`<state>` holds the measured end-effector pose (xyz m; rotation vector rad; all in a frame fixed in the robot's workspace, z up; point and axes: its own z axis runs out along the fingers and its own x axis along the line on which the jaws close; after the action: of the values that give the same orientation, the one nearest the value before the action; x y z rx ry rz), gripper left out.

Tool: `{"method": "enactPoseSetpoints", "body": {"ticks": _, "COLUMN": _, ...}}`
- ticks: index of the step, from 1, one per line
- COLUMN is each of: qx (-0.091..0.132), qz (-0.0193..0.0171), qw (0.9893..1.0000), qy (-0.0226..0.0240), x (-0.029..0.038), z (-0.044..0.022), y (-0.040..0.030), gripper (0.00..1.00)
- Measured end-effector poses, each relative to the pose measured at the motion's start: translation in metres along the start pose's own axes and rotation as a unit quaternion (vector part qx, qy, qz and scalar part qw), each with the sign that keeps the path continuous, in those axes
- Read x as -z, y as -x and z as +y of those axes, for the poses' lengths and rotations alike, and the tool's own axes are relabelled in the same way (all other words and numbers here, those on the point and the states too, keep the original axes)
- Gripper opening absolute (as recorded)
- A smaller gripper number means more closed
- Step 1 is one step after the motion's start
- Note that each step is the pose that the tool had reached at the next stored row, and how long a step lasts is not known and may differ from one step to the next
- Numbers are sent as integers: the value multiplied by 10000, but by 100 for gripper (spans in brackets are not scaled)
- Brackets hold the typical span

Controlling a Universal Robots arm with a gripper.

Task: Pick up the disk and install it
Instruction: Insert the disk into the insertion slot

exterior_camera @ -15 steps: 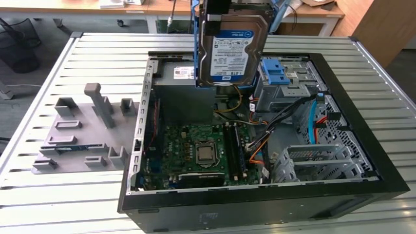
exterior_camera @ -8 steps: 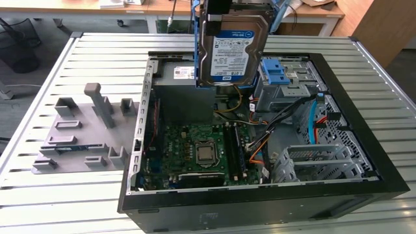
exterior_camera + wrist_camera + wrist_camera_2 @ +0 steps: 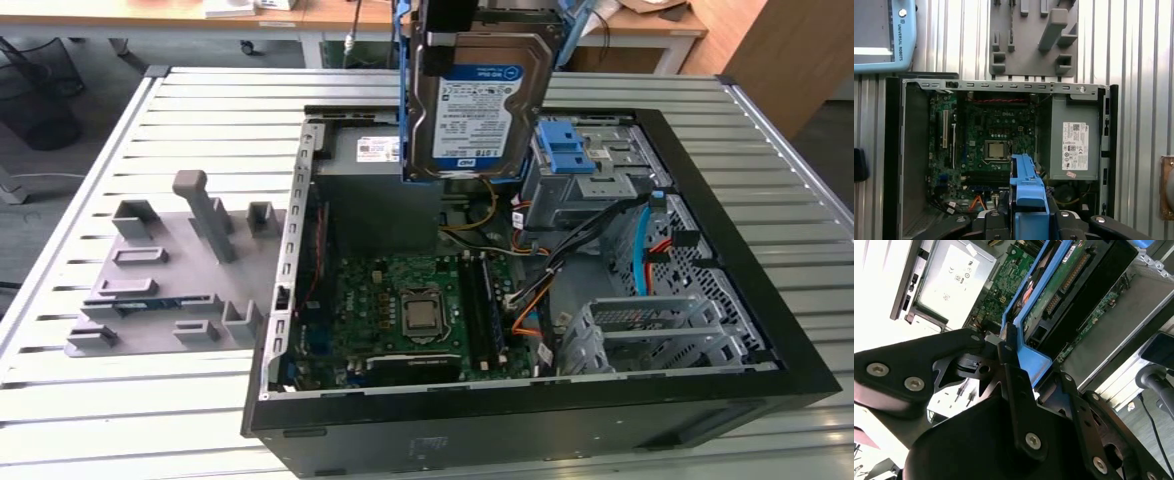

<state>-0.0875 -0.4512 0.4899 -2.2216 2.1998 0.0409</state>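
Note:
The disk (image 3: 478,105), a silver hard drive with a white-and-blue label in a blue plastic bracket, hangs on edge in the air over the back part of the open computer case (image 3: 534,405). My gripper (image 3: 447,18) holds it from above at the top of the exterior view. In the second wrist view the black fingers (image 3: 1008,347) are clamped on the blue bracket (image 3: 1034,360), with the disk's circuit-board side beyond. The bracket's edge (image 3: 1026,187) in the first wrist view juts out over the motherboard (image 3: 991,135).
A grey drive cage with a blue latch piece (image 3: 577,155) sits in the case at the exterior view's right of the disk. The grey power supply (image 3: 1074,150) lies beside it. A grey fixture plate (image 3: 167,270) lies on the slatted table. Orange and blue cables (image 3: 641,260) run inside.

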Motion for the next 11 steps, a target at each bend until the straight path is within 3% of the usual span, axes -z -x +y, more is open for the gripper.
{"method": "enactPoseSetpoints", "body": {"ticks": 11, "qx": 0, "qz": 0, "qw": 10000, "qy": 0, "x": -17, "z": 3, "y": -306, "gripper": 36}}
